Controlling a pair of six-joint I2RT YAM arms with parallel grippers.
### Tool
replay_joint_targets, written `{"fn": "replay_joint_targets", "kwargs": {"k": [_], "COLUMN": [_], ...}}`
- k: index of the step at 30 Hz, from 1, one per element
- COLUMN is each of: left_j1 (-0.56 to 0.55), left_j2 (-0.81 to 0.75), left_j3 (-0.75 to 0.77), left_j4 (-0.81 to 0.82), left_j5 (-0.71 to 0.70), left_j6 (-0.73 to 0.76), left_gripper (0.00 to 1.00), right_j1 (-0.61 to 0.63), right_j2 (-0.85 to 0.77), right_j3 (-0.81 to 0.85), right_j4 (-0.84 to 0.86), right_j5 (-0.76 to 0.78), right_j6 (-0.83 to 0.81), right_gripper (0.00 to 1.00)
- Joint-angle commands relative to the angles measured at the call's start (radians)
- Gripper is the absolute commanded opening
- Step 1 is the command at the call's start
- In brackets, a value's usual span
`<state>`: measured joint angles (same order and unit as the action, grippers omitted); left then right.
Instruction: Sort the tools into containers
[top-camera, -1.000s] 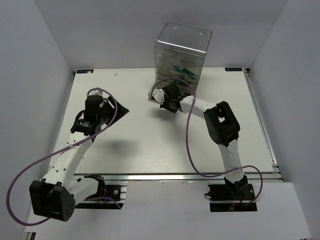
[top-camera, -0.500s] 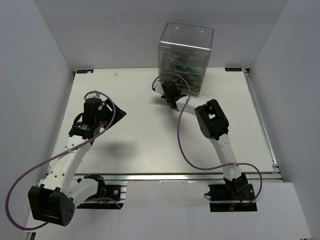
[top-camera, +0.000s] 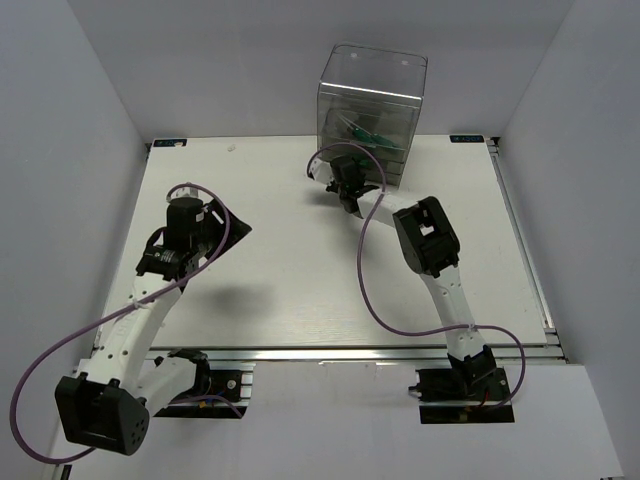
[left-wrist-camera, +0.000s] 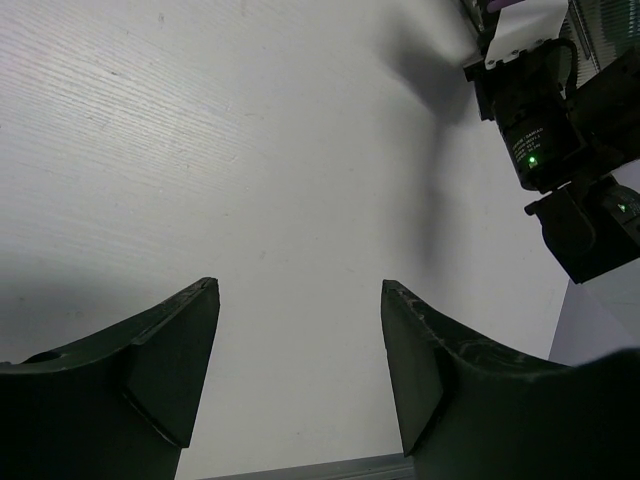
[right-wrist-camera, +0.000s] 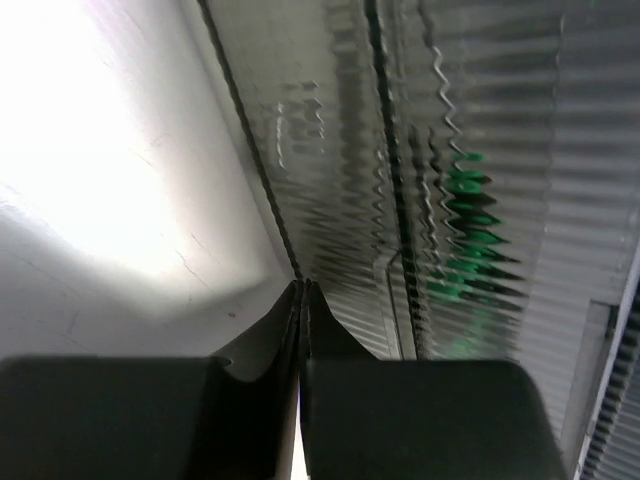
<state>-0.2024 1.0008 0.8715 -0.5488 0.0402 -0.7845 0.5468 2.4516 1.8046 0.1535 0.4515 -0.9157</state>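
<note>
**Progress of sorting: tools in the cabinet, none loose on the counter**

Counter (top-camera: 280, 290) carries the clear drawer cabinet (top-camera: 372, 100) at its far edge, and no loose tool shows on its white surface. Green-handled screwdrivers (top-camera: 365, 130) lie inside the cabinet; which drawer cannot be told, and the wrenches cannot be made out. Sorting thus appears finished or nearly so, with perhaps a drawer left to push home. Right arm (top-camera: 428, 235) reaches forward to the cabinet's lower front. The right jaws are pressed together and empty, tips at the ribbed face near the counter. Left arm (top-camera: 150, 300) is bent over the counter's left half, well apart from the cabinet. The left jaws are spread wide on nothing.
</note>
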Motion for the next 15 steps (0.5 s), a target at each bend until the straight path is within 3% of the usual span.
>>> {"fn": "replay_joint_targets", "kwargs": {"k": [1,5,6,9,12,13,14,15], "left_j1": [0.001,0.001,0.001,0.001,0.001,0.001,0.001,0.001], "left_j2": [-0.033,-0.04,-0.042,-0.054,-0.077,-0.083,-0.091,-0.093], "left_j3": [-0.003,-0.017,-0.017,-0.017,-0.032,-0.049,-0.057,-0.063], "left_j4": [-0.008,0.004,0.006,0.026,0.075,0.111,0.128,0.147], "left_j5": [-0.013,-0.007,-0.003,0.001,0.016,0.023,0.041,0.049], "left_j6": [-0.004,-0.007,-0.006,0.008,0.024,0.028,0.031,0.036], "left_gripper": [0.76,0.76,0.76,0.8,0.87,0.92,0.92,0.96], "right_j1": [-0.034,-0.038,-0.036,-0.039,-0.041,-0.044,-0.047,-0.051], "right_j2": [-0.019,-0.091,-0.151,-0.328,-0.533,-0.578,-0.624,-0.704], "right_j3": [0.027,-0.054,-0.08,-0.137,-0.214,-0.264,-0.29,-0.319], "right_j4": [0.093,0.098,0.015,-0.261,-0.388,-0.432,-0.436,-0.434], "right_j5": [-0.037,-0.086,-0.12,-0.357,-0.623,-0.678,-0.739,-0.761], "right_j6": [-0.045,-0.023,-0.002,0.116,0.229,0.271,0.331,0.45], "right_gripper": [0.0,0.0,0.0,0.0,0.02,0.2,0.64,0.86]}}
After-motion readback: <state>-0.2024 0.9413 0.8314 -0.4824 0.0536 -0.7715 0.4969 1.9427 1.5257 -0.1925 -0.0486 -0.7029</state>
